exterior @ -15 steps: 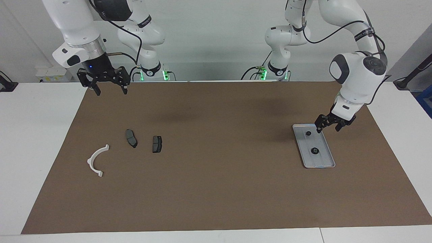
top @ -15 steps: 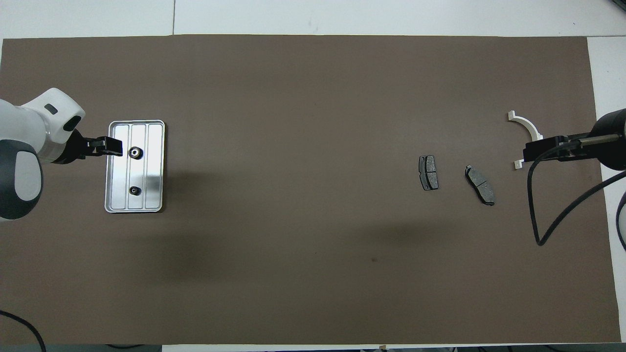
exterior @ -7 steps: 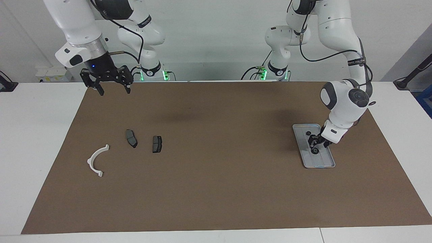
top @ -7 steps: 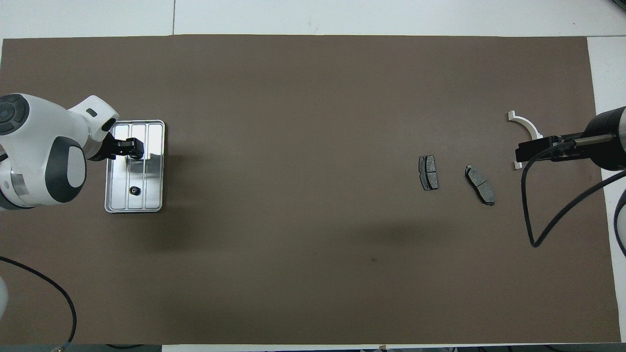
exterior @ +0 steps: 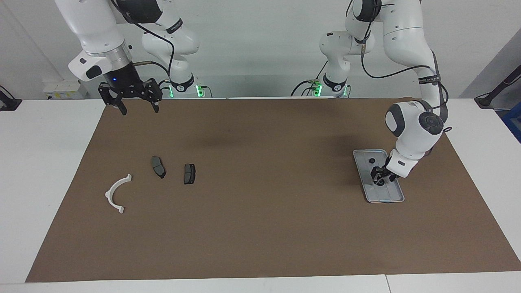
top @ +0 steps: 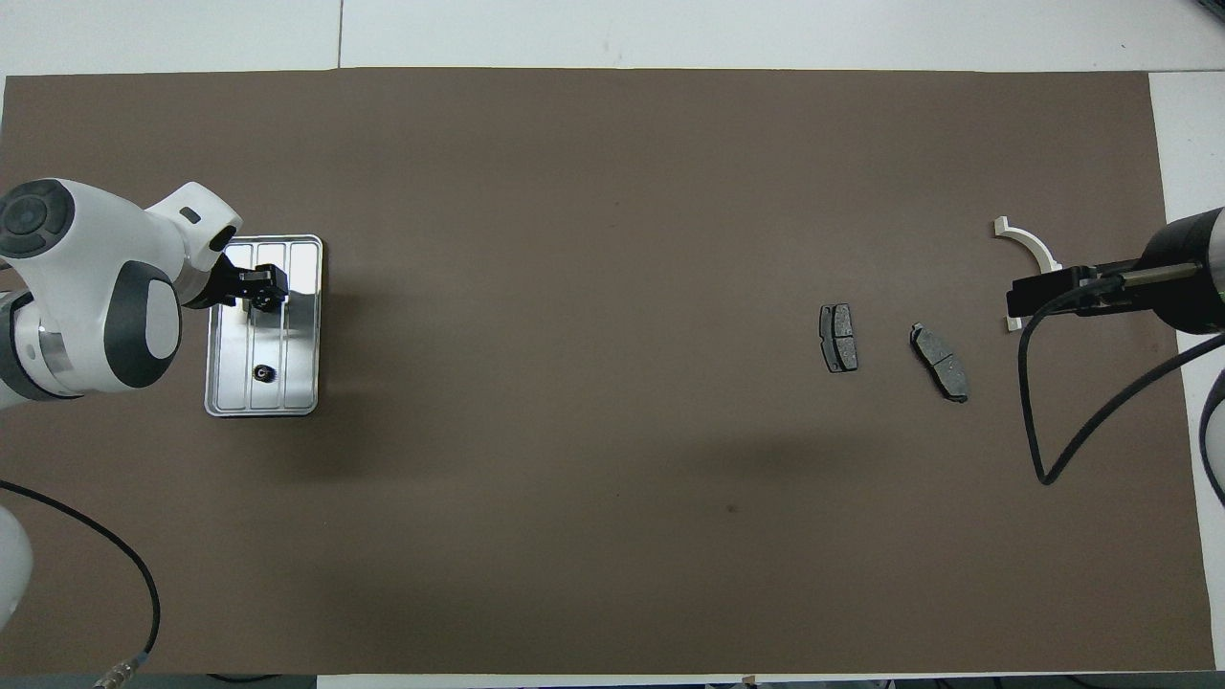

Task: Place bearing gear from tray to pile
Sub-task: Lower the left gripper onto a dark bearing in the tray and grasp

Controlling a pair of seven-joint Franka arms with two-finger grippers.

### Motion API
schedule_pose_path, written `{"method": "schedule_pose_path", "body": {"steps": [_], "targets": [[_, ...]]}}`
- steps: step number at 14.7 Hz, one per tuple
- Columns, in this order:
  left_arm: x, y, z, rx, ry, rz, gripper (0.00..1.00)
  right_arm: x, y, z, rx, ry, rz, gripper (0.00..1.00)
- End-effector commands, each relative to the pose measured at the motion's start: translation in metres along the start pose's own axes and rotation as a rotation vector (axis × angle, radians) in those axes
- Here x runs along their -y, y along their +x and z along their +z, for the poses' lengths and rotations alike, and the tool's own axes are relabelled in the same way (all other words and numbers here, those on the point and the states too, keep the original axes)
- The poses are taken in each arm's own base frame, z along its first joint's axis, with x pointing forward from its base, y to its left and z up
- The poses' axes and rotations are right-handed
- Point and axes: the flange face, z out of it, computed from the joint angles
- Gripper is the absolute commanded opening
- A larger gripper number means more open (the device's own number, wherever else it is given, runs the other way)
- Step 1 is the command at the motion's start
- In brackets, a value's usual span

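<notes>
Covering white table (exterior: 49, 162): brown mat (exterior: 264, 203); left end effector (exterior: 379, 178) grip unclear, right end effector (exterior: 137, 106) released.

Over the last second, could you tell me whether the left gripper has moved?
Yes: the left gripper has come down from the tray's robot-side end onto its middle.

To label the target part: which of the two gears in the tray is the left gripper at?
The gear farther from the robots; the left gripper is down at it, while the nearer gear lies apart in the tray.
</notes>
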Motion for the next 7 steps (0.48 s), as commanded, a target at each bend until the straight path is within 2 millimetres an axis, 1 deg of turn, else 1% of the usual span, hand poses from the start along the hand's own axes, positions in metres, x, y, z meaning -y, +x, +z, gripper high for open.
{"method": "schedule_pose_path", "body": {"steps": [1,3,5,7], "targets": [[-0.0004,0.0062,0.0059,-0.013,-0.008,-0.019,0.66,0.0002,-0.0001,-0.0035,-0.018,0.027,0.014,1.00],[-0.0013,0.0060,0.0063,-0.015,-0.008,-0.018,0.64,0.0002,-0.0001,-0.0035,-0.018,0.027,0.014,1.00],[-0.0003,0.0043,0.0087,-0.010,-0.008,-0.019,0.59,0.0010,-0.0001,-0.0034,-0.018,0.027,0.012,1.00],[-0.0003,0.0035,0.0099,-0.009,-0.008,-0.019,0.57,0.0018,-0.0001,-0.0034,-0.018,0.027,0.011,1.00]]}}
